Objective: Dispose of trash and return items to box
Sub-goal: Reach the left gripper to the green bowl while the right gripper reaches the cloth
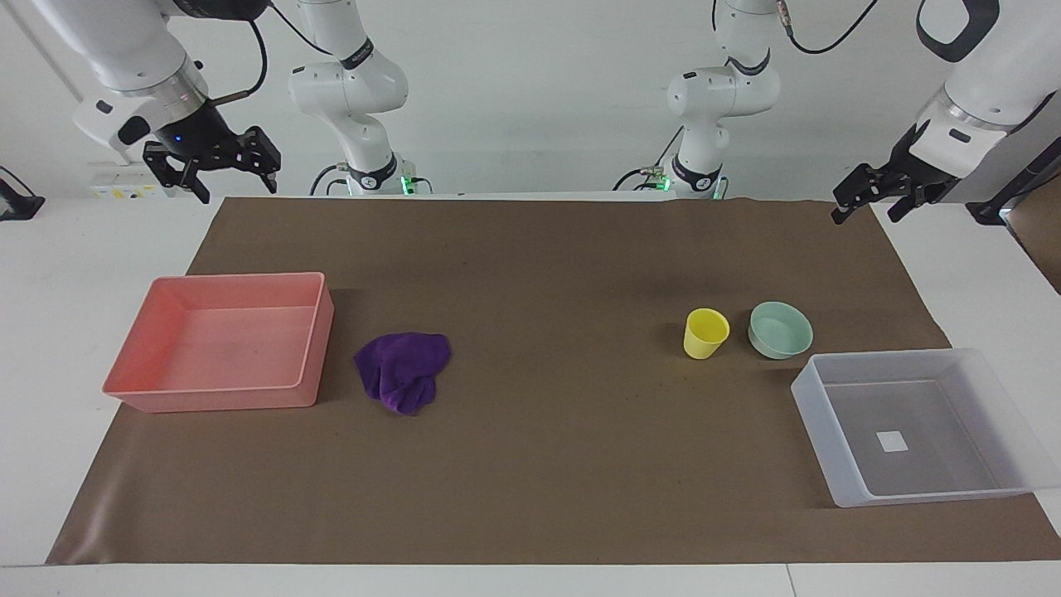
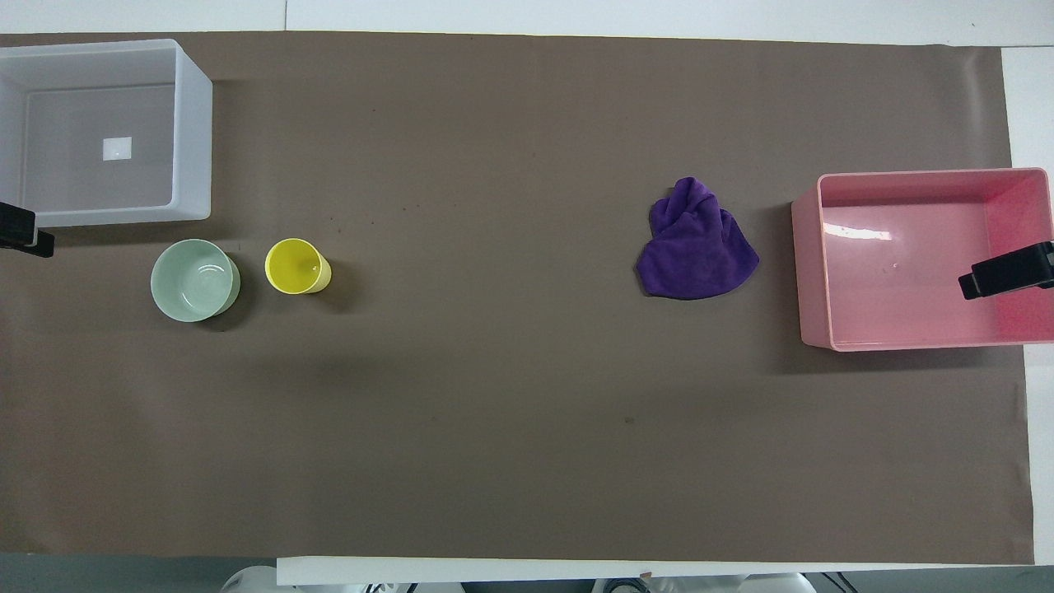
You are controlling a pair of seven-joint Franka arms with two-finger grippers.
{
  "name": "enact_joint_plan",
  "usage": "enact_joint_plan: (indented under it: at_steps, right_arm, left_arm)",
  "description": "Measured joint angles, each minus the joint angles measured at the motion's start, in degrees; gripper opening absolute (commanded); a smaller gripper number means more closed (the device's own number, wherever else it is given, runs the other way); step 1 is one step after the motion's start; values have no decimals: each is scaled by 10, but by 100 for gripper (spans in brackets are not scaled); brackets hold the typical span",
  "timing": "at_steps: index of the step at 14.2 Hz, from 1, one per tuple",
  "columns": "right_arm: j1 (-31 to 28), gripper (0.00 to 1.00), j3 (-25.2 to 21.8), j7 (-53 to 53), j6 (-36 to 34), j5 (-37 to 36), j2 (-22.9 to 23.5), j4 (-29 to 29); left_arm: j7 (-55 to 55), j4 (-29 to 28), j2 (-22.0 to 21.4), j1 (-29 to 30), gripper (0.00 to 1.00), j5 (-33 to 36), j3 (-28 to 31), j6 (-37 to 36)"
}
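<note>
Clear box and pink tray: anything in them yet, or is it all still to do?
Nothing is done. The clear box and pink tray hold nothing. The purple rag, yellow cup and mint bowl sit on the mat. The left gripper and right gripper hang raised, open, holding nothing.

The translucent whitish-grey plastic bin [image 2: 191,140] runs off the overhead view's edge, and so does the pink rectangular tray [image 2: 811,272]. Only black tips of the left gripper [image 2: 20,233] and right gripper [image 2: 1005,272] poke in there.
</note>
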Motion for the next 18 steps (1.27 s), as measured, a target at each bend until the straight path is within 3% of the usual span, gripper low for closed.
enact_joint_plan:
  at_steps: [4,6,9,12,14,17,18]
  right_arm:
    - [-4,100,-2,0,0,0,0,-1]
    - [-4,100,-3,0,-9,1,0,-1]
    - [-1,100,-2,0,-3,12,0,-3]
    - [1,99,-1,0,66,15,-3,-37]
    - [18,98,-1,7,116,17,-1,-76]
    - [62,98,1,57,184,28,29,-106]
    - [70,98,1,65,213,41,46,-113]
  left_arm:
    - [0,-7,-1,0,100,0,0,1]
    - [0,-37,-10,0,100,0,0,36]
    - [0,-183,-55,8,100,0,1,176]
    - [0,-321,-75,20,100,0,2,304]
    - [0,-377,-63,31,100,0,2,376]
    - [0,-413,-25,39,99,0,2,451]
    - [0,-421,-10,39,75,0,1,478]
